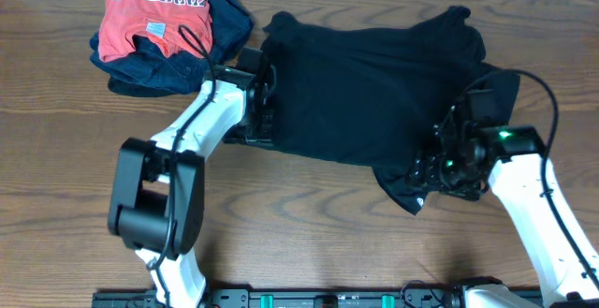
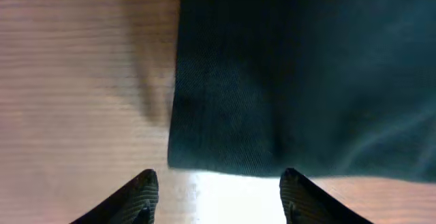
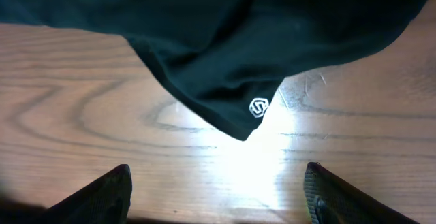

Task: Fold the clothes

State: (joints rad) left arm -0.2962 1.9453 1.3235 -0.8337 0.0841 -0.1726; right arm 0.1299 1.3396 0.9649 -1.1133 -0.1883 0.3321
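The black shirt [image 1: 365, 83] lies spread on the wooden table, right of centre. My left gripper [image 1: 265, 100] is at the shirt's left edge. In the left wrist view its fingers [image 2: 218, 184] are open and empty, just short of the shirt's hem [image 2: 286, 81]. My right gripper [image 1: 432, 168] is at the shirt's lower right corner. In the right wrist view its fingers [image 3: 216, 180] are open and empty over bare wood. The shirt's pointed corner [image 3: 204, 54] with a small white logo [image 3: 258, 107] lies just ahead of them.
A red shirt with white lettering [image 1: 154, 8] lies on a dark navy garment [image 1: 168, 69] at the back left, close to my left arm. Bare wood table [image 1: 309, 233] stretches along the front.
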